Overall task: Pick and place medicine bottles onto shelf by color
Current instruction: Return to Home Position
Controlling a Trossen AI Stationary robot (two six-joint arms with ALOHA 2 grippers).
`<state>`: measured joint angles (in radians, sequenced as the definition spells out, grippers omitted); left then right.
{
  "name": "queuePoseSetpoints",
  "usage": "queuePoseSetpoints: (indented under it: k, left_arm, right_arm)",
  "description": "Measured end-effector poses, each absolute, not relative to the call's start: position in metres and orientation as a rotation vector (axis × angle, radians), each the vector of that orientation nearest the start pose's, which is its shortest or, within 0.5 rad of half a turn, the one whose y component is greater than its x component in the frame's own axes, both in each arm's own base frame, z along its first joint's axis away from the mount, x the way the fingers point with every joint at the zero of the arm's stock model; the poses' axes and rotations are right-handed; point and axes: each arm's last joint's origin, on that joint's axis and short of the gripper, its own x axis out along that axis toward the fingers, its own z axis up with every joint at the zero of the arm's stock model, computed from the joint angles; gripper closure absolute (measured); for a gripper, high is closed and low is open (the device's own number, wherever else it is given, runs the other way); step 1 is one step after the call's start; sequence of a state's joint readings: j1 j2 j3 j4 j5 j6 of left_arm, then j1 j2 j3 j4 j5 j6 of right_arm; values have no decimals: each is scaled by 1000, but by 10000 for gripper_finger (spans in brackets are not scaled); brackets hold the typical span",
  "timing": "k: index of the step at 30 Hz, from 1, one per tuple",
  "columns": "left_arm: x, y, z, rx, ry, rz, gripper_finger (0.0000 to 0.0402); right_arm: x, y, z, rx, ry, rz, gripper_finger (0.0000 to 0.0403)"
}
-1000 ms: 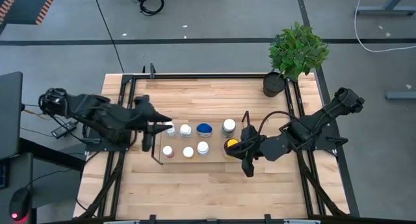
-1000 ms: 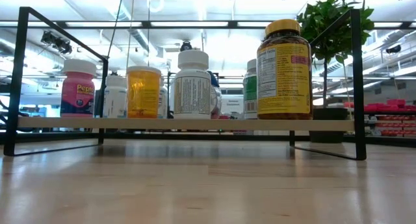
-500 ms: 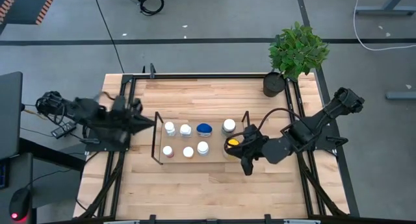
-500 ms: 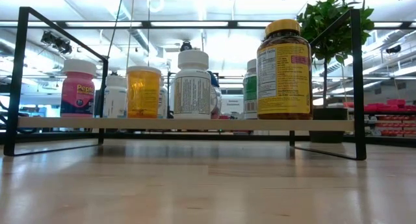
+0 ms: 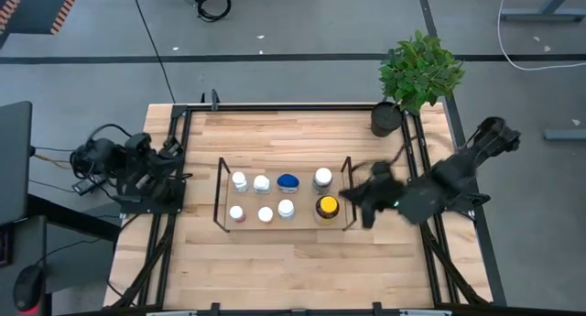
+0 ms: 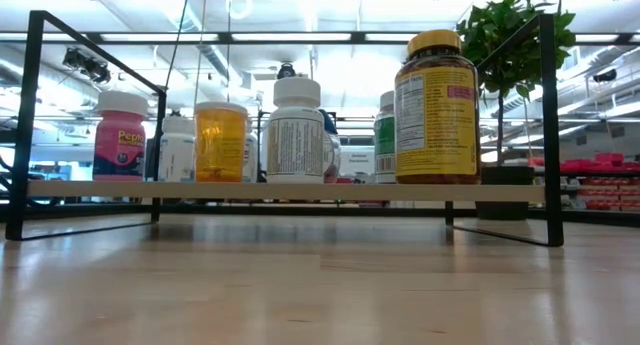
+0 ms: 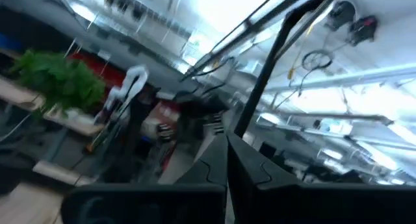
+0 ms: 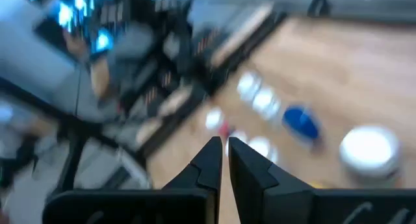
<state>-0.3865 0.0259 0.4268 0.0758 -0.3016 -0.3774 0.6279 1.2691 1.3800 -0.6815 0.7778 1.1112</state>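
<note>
The wooden table (image 5: 275, 270) carries a low black rod shelf (image 5: 220, 197) at its middle, with a pale board as its deck. A potted plant (image 5: 419, 70) stands at the far right corner.

The left arm is folded over the table's left edge, well apart from the shelf. The left gripper (image 7: 227, 146) has its fingers pressed together on nothing. The right arm is just beside the shelf's right end. The right gripper (image 8: 224, 146) is narrow, with only a sliver between its fingers, and is empty too.

Eight bottles stand upright on the shelf in two rows of four. The biggest is the amber bottle (image 6: 436, 105) with a yellow cap and yellow label, at the right end of the front row. Left of it along that row are a white bottle (image 6: 297, 130), an orange vial (image 6: 220, 140) and a pink bottle (image 6: 120, 135), all white-capped. The back row holds a blue-capped bottle (image 5: 288, 181) second from its right end among three white-capped ones.
</note>
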Motion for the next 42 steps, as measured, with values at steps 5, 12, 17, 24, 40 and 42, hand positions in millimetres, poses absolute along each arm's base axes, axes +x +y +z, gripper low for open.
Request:
queuePoseSetpoints:
  k: [5,12,17,24,40,42]
  left_arm:
    - [48,-10,292,-507,-433,-155,397]
    - [57,-13,277,-512,-449,-164,398]
    - [66,-17,253,-600,-564,-195,399]
    - [77,-15,223,-712,-593,-144,399]
    - [74,0,227,-686,-713,45,393]
    - [75,2,226,-692,-717,91,389]
  right_arm:
    - [184,118,416,667,146,-432,368]
    - [162,106,397,634,114,-546,368]
    - [155,101,346,746,100,-524,368]
    - [133,83,292,823,12,-421,368]
    - [99,30,223,781,-140,-47,396]
    - [98,25,215,775,-144,-26,396]
